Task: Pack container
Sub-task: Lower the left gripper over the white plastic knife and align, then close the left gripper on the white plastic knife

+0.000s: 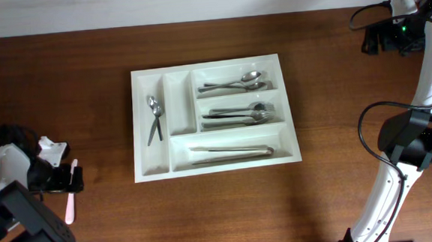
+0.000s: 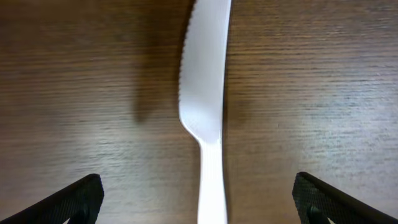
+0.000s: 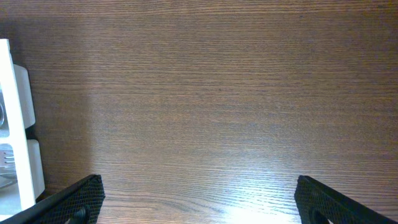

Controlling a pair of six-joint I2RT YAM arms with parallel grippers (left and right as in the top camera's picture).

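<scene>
The white cutlery tray [image 1: 286,102] lies mid-table. Two spoons [image 1: 154,116] lie in its left upright compartment and the second upright one is bare. Spoons [image 1: 236,82], forks [image 1: 239,113] and a long metal utensil [image 1: 231,150] fill the three horizontal compartments. A white plastic knife [image 2: 202,81] lies on the wood, left of the tray; in the overhead view [image 1: 69,209] its handle looks pinkish. My left gripper [image 2: 199,202] is open, low over the knife, jaws either side of its handle; it also shows in the overhead view [image 1: 71,177]. My right gripper [image 3: 199,199] is open and empty over bare wood.
In the overhead view my right gripper [image 1: 372,40] is at the far right near the table's back edge, with black cables looped around the right arm. The tray's right edge [image 3: 15,124] shows at the left of the right wrist view.
</scene>
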